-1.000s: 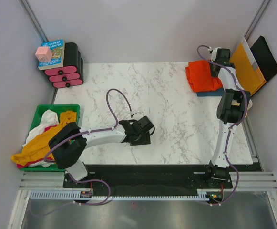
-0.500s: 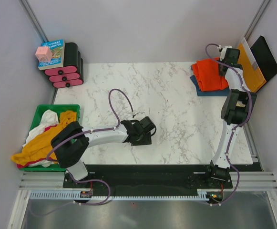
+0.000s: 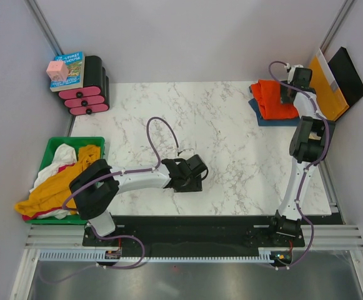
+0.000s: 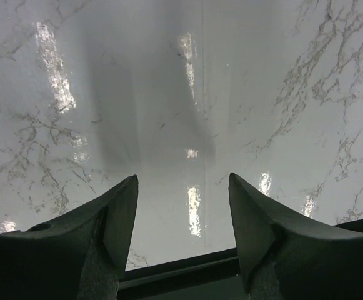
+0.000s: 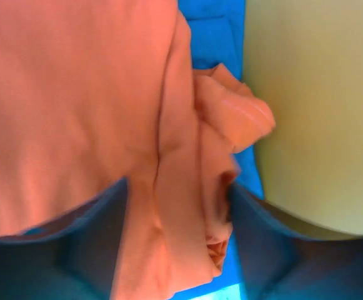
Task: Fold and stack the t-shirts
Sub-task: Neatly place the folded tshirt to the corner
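Note:
The orange-red t-shirt [image 3: 272, 99] lies folded on the dark blue t-shirt [image 3: 275, 120] at the table's far right corner. My right gripper [image 3: 286, 94] is low over the stack's right edge. In the right wrist view its fingers stand apart, my right gripper [image 5: 178, 184] open, with a loose fold of the orange-red t-shirt [image 5: 69, 94] lying between them and the blue t-shirt [image 5: 215, 37] showing beneath. My left gripper [image 3: 197, 176] hovers over bare marble near the table's front middle. In the left wrist view my left gripper [image 4: 182, 176] is open with nothing in it.
An orange-yellow envelope [image 3: 325, 84] and a black board [image 3: 350, 72] lean at the wall right of the stack. A green bin [image 3: 50, 149] with yellow and white garments [image 3: 56, 187] sits at the left edge. A book, pink cube and black-pink blocks [image 3: 87, 87] occupy the far left corner.
The right gripper shifted the orange-red t-shirt rightwards on the blue one, then its jaws spread apart. The left arm has crept slightly right and nearer.

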Robot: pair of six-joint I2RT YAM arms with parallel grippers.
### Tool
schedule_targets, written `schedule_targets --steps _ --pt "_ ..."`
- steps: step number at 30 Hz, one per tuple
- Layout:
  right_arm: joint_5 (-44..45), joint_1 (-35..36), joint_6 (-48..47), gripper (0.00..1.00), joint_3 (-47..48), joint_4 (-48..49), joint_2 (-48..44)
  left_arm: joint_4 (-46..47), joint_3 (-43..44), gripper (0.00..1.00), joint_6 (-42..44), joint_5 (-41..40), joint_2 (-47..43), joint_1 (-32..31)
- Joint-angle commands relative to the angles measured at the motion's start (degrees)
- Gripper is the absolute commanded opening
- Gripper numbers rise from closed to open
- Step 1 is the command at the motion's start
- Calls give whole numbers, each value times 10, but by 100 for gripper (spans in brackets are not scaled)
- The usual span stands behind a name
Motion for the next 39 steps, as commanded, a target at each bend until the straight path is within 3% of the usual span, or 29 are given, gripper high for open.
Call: schedule_targets --steps 1,2,4,10,12,13,14,15,16,30,33,36,39 --pt "-24 -6 28 79 -9 38 -41 -1 37 68 -3 -10 11 -11" --pt "-44 -6 33 90 -9 40 -55 -1 40 68 -2 -12 12 -12" --pt "-71 -5 45 97 -11 38 -73 -2 49 69 1 -15 16 -12" --pt "-224 -6 106 98 -49 25 -159 0 57 69 5 -15 20 -16" --pt "-274 -6 134 85 -67 25 -168 1 56 68 5 -13 23 -17" --pt "-276 -6 147 73 -67 26 -167 1 54 68 5 -12 23 -19" --pt "-271 -6 174 35 -66 29 -161 0 53 67 5 -12 22 -20" --pt "-250 -6 187 12 -53 29 -153 1 52 67 2 -12 22 -20" --pt "-244 -7 195 0 -44 26 -129 0 49 67 0 -12 21 -23" --pt "-136 -13 147 0 7 -73 27 10 30 66 -29 -10 30 -42" --pt "-161 -13 126 0 -12 -67 -4 12 42 66 -24 -2 42 -45" --pt "-192 -10 124 0 -70 23 -77 13 58 66 -18 -1 58 -52" --pt "-215 3 137 0 -41 12 -101 13 75 66 -13 1 74 -56"
